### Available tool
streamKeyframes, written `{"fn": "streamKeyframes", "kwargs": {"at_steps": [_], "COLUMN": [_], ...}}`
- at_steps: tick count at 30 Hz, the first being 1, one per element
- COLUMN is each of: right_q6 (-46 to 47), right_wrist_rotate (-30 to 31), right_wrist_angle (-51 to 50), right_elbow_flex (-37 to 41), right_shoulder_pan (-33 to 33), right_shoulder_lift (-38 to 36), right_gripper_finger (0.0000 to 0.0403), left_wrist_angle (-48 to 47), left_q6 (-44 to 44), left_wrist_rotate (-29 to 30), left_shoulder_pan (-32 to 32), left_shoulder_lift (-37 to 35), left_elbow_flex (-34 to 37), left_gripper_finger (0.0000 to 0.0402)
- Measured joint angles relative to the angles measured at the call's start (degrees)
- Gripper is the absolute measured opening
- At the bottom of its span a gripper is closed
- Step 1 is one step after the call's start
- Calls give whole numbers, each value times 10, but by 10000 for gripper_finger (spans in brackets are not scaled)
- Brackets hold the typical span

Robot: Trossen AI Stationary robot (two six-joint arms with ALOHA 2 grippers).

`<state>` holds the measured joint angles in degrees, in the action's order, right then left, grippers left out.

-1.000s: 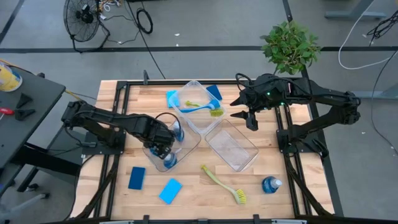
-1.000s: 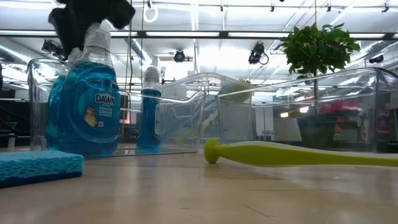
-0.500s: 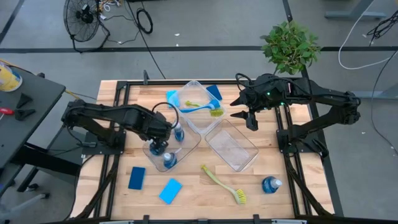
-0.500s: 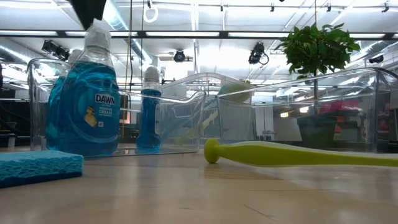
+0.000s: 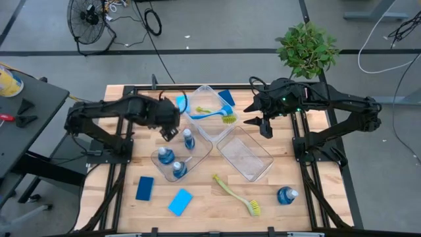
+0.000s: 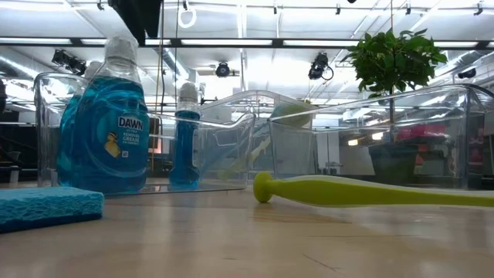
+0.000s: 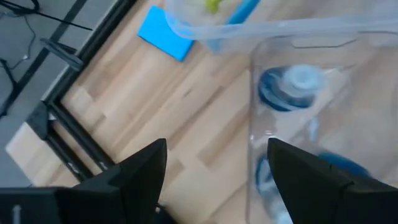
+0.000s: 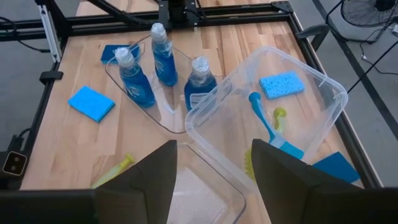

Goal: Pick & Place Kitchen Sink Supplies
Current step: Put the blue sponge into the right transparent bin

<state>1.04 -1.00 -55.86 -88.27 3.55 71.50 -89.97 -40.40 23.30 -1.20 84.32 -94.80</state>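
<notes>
Three clear bottles of blue liquid (image 5: 179,170) (image 8: 163,56) stand upright in the left clear bin (image 5: 197,157); the nearest shows large in the low view (image 6: 104,139). My left gripper (image 5: 170,131) (image 7: 217,180) hangs open above that bin's far left corner, touching nothing. A fourth bottle (image 5: 286,195) lies on the table at the near right. A blue brush (image 5: 214,113) lies in the far bin. The yellow-green brush (image 5: 235,195) and two sponges (image 5: 145,187) (image 5: 180,201) lie on the near table. My right gripper (image 5: 260,123) (image 8: 214,180) waits open, right of the far bin.
An empty clear bin (image 5: 245,153) sits mid-table beside the others. A light-blue sponge (image 5: 181,103) and a dark-blue one (image 5: 226,97) lie by the far bin (image 5: 200,92). A potted plant (image 5: 306,47) stands beyond the table's far right corner. Black frame rails border the table.
My left gripper has come off the cap of the left bottle in the left bin, risen, and moved toward the table's far edge, past the bin's far left corner. The bottle stays upright in the bin. The right arm has kept still.
</notes>
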Motion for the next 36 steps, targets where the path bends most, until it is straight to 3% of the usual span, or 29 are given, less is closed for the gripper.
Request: {"fn": "streamKeyframes", "kwargs": {"at_steps": [8,16,25,33,36], "right_q6": [5,17,64,77,77], "right_wrist_rotate": [1,1,1,1,2], "right_wrist_angle": [-9,-8,-7,-5,-4], "right_elbow_flex": [0,0,0,0,0], "right_shoulder_pan": [0,0,0,0,0], "right_shoulder_lift": [0,0,0,0,0], "right_gripper_finger": [208,208,208,208,208], "left_wrist_angle": [9,91,210,228,231], "left_q6": [107,228,321,384,419], "left_wrist_rotate": [-1,-22,-185,-284,-280], "left_shoulder_pan": [95,209,397,485,496], "left_shoulder_lift": [-4,-4,2,48,77], "left_elbow_flex": [0,0,1,0,1], "left_gripper_finger": [279,279,279,279,279]}}
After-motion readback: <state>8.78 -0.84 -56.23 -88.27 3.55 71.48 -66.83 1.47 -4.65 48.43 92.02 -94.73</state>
